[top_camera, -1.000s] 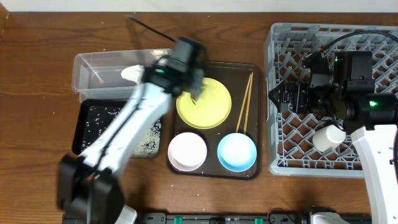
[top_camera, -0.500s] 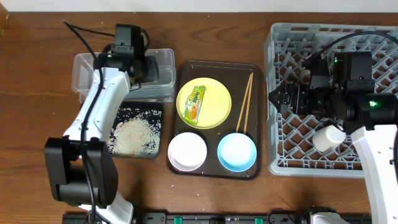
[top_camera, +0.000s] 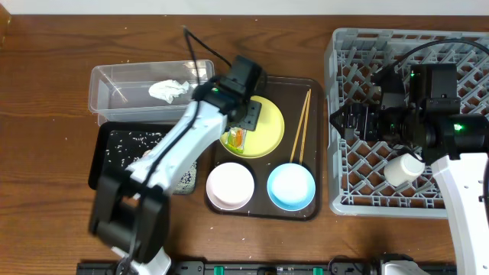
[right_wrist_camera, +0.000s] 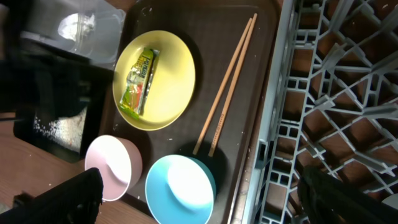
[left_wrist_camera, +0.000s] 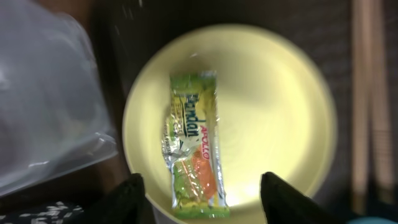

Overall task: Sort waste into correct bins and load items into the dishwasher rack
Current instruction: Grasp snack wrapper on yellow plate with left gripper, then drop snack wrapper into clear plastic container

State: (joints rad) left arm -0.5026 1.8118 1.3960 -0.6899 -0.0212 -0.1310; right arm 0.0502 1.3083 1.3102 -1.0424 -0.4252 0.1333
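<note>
To lift the snack wrapper (left_wrist_camera: 194, 149) cleanly, the left pincer (left_wrist_camera: 211, 202) should drop straight and close across its narrow width, sparing the yellow plate (left_wrist_camera: 280, 112). Its jaws stand wide. The wrapper lies on the plate's nine o'clock half, one end seemingly between the jaws, the rest running toward twelve o'clock.

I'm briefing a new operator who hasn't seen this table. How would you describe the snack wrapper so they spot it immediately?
Find the dark-brown serving tray in the middle, then the round yellow plate on it. The wrapper lies flat on that plate: a small green-and-orange printed packet, the only printed thing on the tray.
</note>
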